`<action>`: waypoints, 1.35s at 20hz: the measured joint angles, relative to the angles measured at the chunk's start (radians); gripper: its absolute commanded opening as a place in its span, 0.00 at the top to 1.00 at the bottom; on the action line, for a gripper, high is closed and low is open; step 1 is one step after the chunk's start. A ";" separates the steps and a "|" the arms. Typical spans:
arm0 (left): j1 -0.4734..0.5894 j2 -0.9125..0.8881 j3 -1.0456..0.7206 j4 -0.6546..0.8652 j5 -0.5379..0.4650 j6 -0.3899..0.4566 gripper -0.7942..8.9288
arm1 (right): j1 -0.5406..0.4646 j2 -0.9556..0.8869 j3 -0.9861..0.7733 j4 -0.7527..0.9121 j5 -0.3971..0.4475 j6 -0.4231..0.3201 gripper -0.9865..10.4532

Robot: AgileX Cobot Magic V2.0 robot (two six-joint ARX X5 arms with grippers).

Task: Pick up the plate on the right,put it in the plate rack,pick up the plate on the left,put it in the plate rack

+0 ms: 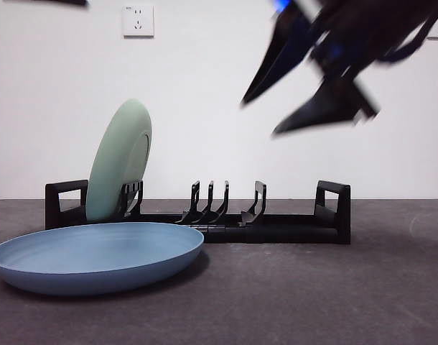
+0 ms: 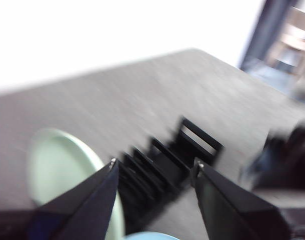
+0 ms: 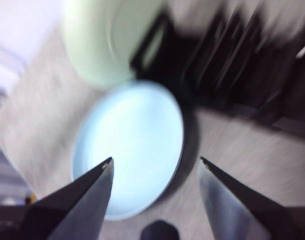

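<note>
Blue plate: wide shallow blue plate (image 1: 97, 255) flat on dark table (image 1: 334, 302), nearest, just before rack.
Handling: likely light, stiff, slick; take it by the rim.
Rack: long black plastic plate rack (image 1: 276, 226); pale green plate (image 1: 120, 159) upright in 1 end slot.
Right gripper (image 3: 155, 162): part open, empty, above blue plate.
Left gripper (image 2: 155, 165): part open, empty, aloft.

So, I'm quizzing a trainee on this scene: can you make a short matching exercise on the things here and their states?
Things:
1. green plate
2. blue plate
3. plate rack
4. right gripper

States:
a. lies flat on the table
b. open, empty
c. stands on edge in the rack
d. most prongs hold nothing

Pairs: 1-c, 2-a, 3-d, 4-b
</note>
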 measured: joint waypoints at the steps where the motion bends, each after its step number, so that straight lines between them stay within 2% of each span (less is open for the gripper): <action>1: -0.004 -0.050 0.000 -0.018 -0.035 0.015 0.66 | 0.019 0.053 0.002 0.004 -0.001 0.000 0.67; 7: -0.015 -0.274 0.000 -0.078 -0.155 0.093 0.66 | 0.101 0.299 0.102 0.007 -0.001 0.008 0.67; 12: -0.015 -0.351 0.000 -0.125 -0.227 0.158 0.66 | 0.109 0.434 0.182 0.012 0.001 0.028 0.68; 13: -0.015 -0.356 0.000 -0.138 -0.235 0.163 0.66 | 0.110 0.451 0.182 0.007 0.002 0.034 0.71; 16: -0.015 -0.351 0.000 -0.182 -0.244 0.169 0.66 | 0.113 0.469 0.182 0.006 0.002 0.041 0.76; 18: -0.015 -0.346 0.000 -0.184 -0.246 0.171 0.66 | 0.115 0.469 0.182 0.008 0.002 0.058 0.87; 19: -0.015 -0.343 0.000 -0.185 -0.247 0.172 0.66 | 0.116 0.469 0.182 0.008 0.001 0.065 0.89; 22: -0.015 -0.346 0.000 -0.187 -0.247 0.173 0.66 | 0.116 0.469 0.182 -0.005 0.008 0.086 0.93; 27: -0.015 -0.345 0.000 -0.211 -0.245 0.175 0.66 | 0.117 0.469 0.182 -0.045 0.010 0.092 0.92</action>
